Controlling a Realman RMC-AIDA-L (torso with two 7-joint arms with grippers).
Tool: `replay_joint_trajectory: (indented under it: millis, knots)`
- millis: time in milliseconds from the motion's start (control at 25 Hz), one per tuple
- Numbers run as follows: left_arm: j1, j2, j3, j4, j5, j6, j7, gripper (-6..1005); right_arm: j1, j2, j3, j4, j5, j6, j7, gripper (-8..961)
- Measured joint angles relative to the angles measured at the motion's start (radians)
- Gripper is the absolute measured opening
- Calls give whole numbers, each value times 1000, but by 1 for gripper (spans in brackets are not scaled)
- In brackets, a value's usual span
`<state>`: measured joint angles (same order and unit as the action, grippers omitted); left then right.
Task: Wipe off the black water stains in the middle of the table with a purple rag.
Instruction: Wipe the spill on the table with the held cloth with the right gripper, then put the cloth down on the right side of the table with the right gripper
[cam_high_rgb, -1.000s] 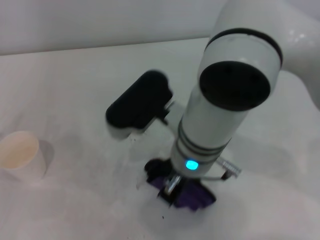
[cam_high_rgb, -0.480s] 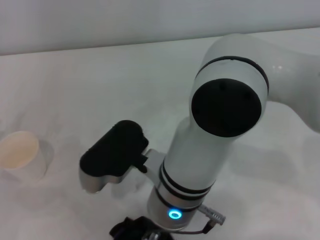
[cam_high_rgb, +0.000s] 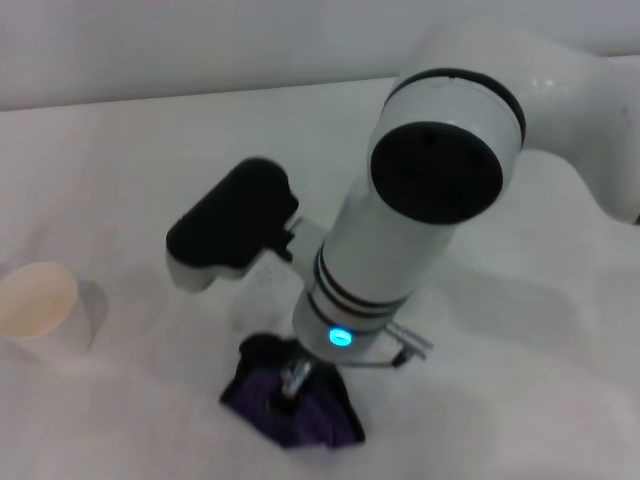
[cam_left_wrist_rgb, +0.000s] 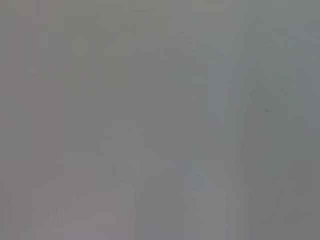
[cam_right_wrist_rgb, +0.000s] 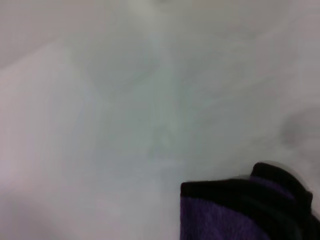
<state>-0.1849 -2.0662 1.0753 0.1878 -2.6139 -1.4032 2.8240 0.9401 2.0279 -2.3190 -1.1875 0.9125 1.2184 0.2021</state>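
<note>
The purple rag (cam_high_rgb: 295, 405) with black edging lies bunched on the white table (cam_high_rgb: 130, 170) near the front middle. My right gripper (cam_high_rgb: 293, 383) points straight down and presses into the rag, shut on it. The rag's black-edged corner also shows in the right wrist view (cam_right_wrist_rgb: 240, 210), resting on the table (cam_right_wrist_rgb: 100, 125). The black water stains are hidden or out of view; no dark blotch shows around the rag. My left gripper is out of the head view, and the left wrist view shows only a blank grey surface.
A white paper cup (cam_high_rgb: 38, 312) stands at the left edge of the table. My right arm's large white forearm (cam_high_rgb: 400, 250) and its black wrist camera housing (cam_high_rgb: 232, 222) hang over the table's middle and hide the surface beneath them.
My right arm swept the rag toward me and left, almost out of view half a second ago, then pulled back; the rag now lies left of where it was one second ago.
</note>
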Motion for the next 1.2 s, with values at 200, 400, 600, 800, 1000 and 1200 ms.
replay_joint_trajectory:
  millis: [200, 400, 600, 800, 1000, 1200]
  knots:
    - [1, 0, 0, 1, -3, -1, 0, 886, 11, 0, 33, 31, -124, -2, 34, 101]
    - [1, 0, -1, 1, -4, -4, 0, 887, 30, 0, 40, 102, -218, 4, 94, 106]
    - [2, 0, -2, 1, -4, -2, 0, 887, 28, 0, 90, 121, -333, 59, 143, 111]
    - [2, -2, -2, 0, -3, 1, 0, 886, 31, 0, 95, 133, -357, 75, 174, 115]
    - [2, -2, -2, 0, -2, 1, 0, 886, 61, 0, 37, 115, -149, -23, 110, 120]
    - [1, -2, -2, 0, -2, 1, 0, 885, 149, 0, -88, 120, 119, -148, 41, 125]
